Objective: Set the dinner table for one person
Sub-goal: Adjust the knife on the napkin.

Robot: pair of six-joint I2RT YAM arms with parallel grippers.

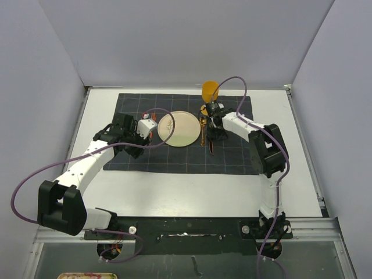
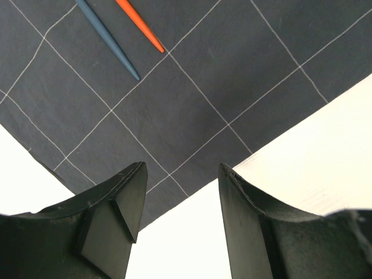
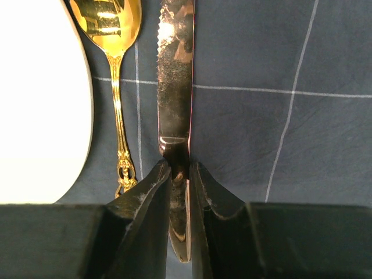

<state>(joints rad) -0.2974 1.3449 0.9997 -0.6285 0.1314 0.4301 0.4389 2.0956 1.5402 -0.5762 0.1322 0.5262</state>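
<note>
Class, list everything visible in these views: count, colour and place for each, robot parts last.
dinner table: one, white, under everything
cloth: one, dark grey with light grid, on the table
plate: one, cream, mid-cloth
spoon: one, gold, just right of the plate
knife: one, gold, right of the spoon
cup: one, yellow, cloth's far edge
chopsticks: two, blue and orange, left of the plate
left gripper: one, black, open, empty, over the cloth's edge
right gripper: one, black, shut on the knife handle

Left arm (image 1: 87, 165) reached forward, jaws parted, empty; right arm (image 1: 254, 131) bent inward, jaws pinching a gold metal knife (image 3: 174, 75).
</note>
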